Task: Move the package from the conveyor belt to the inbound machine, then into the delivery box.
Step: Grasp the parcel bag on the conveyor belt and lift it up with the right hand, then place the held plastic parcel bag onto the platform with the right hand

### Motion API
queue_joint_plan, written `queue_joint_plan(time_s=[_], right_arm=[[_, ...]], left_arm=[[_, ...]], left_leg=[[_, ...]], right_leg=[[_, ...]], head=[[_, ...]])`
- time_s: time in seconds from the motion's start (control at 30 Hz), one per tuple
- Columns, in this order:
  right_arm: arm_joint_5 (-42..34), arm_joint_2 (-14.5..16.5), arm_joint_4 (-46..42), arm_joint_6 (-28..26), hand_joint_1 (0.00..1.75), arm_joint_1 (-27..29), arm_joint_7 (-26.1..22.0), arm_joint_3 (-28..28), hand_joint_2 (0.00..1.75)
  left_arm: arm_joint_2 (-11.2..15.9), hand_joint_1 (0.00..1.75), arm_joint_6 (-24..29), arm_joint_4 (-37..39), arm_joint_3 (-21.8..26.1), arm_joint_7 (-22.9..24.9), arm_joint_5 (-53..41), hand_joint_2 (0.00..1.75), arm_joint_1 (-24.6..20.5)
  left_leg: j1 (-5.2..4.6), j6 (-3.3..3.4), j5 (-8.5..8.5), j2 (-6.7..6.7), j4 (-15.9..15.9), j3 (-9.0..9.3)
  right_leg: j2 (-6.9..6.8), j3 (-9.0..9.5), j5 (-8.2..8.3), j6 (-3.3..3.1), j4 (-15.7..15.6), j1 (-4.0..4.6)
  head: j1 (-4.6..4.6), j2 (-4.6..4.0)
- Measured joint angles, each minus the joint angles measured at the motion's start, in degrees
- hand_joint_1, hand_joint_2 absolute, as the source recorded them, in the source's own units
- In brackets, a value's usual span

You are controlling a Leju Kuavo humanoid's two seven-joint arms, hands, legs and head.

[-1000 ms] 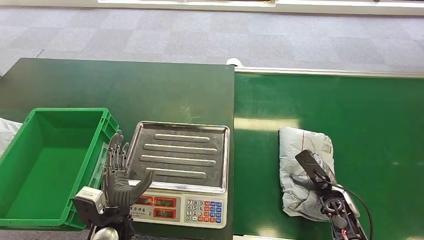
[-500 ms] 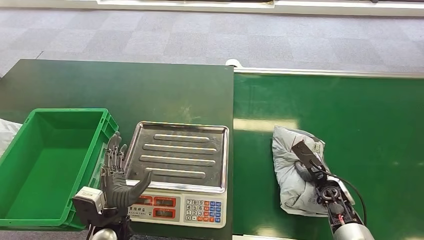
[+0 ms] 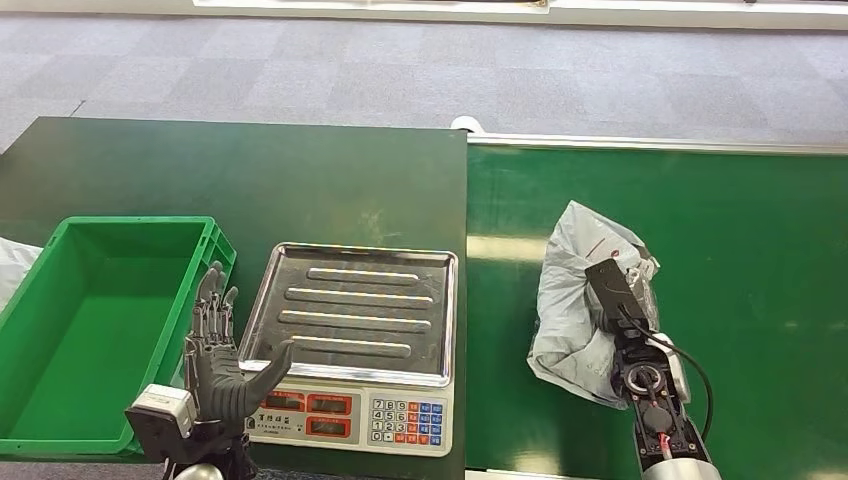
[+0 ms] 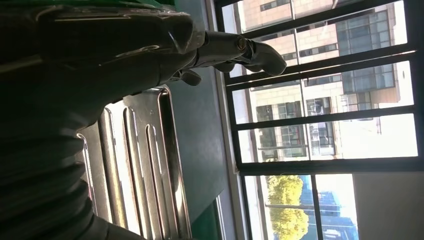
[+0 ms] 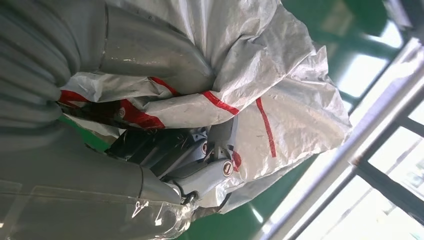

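A: Right hand (image 3: 622,300)?

B: Gripping the package (image 3: 578,300). A grey-white plastic mailer bag with red stripes. In the right wrist view the thumb (image 5: 150,52) presses over the crumpled bag (image 5: 280,95) and the darker fingers (image 5: 200,160) curl in under it, so the bag is clamped between them.

A: Where's the package?

B: Over the green conveyor belt (image 3: 740,240), near its left side, in the right hand. The bag is bunched and tilted up, with its upper end raised. Can't tell whether its lower edge touches the belt.

A: Left hand (image 3: 222,350)?

B: Holding nothing, fingers spread and pointing up, thumb (image 3: 275,362) out toward the scale. It hovers between the green delivery box (image 3: 60,400) and the scale, at the scale's front left corner. In the left wrist view the fingers (image 4: 250,47) reach out past the ribbed steel tray (image 4: 135,165).

A: Inbound machine?

B: A weighing scale (image 3: 355,340) with a steel ribbed platter, red displays and a keypad (image 3: 405,420) on the front. It sits on the dark green table (image 3: 250,170), just left of the belt.

A: Box?

B: An open green plastic crate, left of the scale and just beside it, at the table's front left.

A: Anything else?

B: Grey carpet tile floor (image 3: 400,70) beyond the table. Something white (image 3: 15,262) at the left edge beside the crate. Windows and buildings (image 4: 325,75) in the left wrist view.
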Motion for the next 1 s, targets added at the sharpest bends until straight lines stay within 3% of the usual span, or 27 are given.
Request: queue_joint_plan(time_s=[0.17, 0.3, 0.4, 0.47, 0.6, 0.83, 1.0], right_arm=[[-0.9, 2.1, -8.4, -4.1, 1.75, 0.7, -2.3, 1.2, 1.75], [0.2, 4.9, -13.6, -5.0, 1.75, -0.6, -1.1, 4.0, 1.75], [0.0, 6.6, -15.3, -2.9, 1.75, -1.9, -0.8, 6.3, 1.75], [-0.7, 7.9, -15.7, 1.4, 1.75, -3.3, -0.8, 8.2, 1.75], [1.5, 11.1, -13.6, 9.2, 1.75, -7.7, -0.6, 14.7, 1.75], [4.6, 17.4, -4.2, 11.9, 1.75, -14.8, -0.1, 24.8, 1.75], [4.6, 19.5, 0.3, 13.5, 1.75, -17.0, -1.5, 29.1, 1.75]], left_arm=[[0.0, 0.00, 0.2, 0.0, -0.3, -1.2, -0.1, 1.75, -0.8], [-0.1, 0.00, 0.8, 1.1, -1.2, -2.3, 0.7, 1.75, -3.1], [-0.2, 0.00, 1.1, 1.9, -1.9, -2.6, 1.2, 1.75, -4.7], [-0.1, 0.00, 1.2, 2.8, -2.3, -2.5, 1.8, 1.75, -6.6], [0.0, 0.00, 0.8, 5.0, -2.7, -2.2, 2.8, 1.75, -11.5], [0.0, 0.00, 2.5, 4.1, -0.9, -0.9, 2.6, 1.75, -14.1], [0.1, 0.00, 2.5, 2.6, 1.5, -0.8, 1.9, 1.75, -14.0]], left_leg=[[0.00, -0.01, 0.01, 0.01, 0.0, -0.03], [0.00, -0.02, 0.03, 0.07, 0.0, 0.02], [0.01, -0.02, 0.08, 0.03, 0.0, -0.01], [0.01, -0.02, 0.11, 0.04, 0.0, -0.03], [0.01, -0.03, 0.16, 0.07, 0.0, -0.05], [0.02, -0.04, 0.20, 0.05, 0.0, -0.14], [0.01, -0.04, 0.20, 0.03, 0.0, -0.25]], right_leg=[[0.00, -0.02, 0.01, 0.00, 0.0, 0.00], [0.05, -0.03, 0.05, -0.05, 0.0, 0.01], [0.01, -0.02, 0.05, -0.06, 0.0, 0.01], [0.02, -0.03, 0.08, -0.06, 0.0, 0.01], [0.05, -0.07, 0.15, -0.06, 0.1, 0.02], [0.04, -0.16, 0.15, -0.06, 0.1, 0.03], [0.02, -0.24, 0.15, -0.05, 0.1, 0.02]], head=[[0.02, 0.00], [0.01, 0.00], [0.01, 0.00], [0.02, 0.00], [0.02, 0.00], [0.02, 0.00], [0.03, 0.00]])
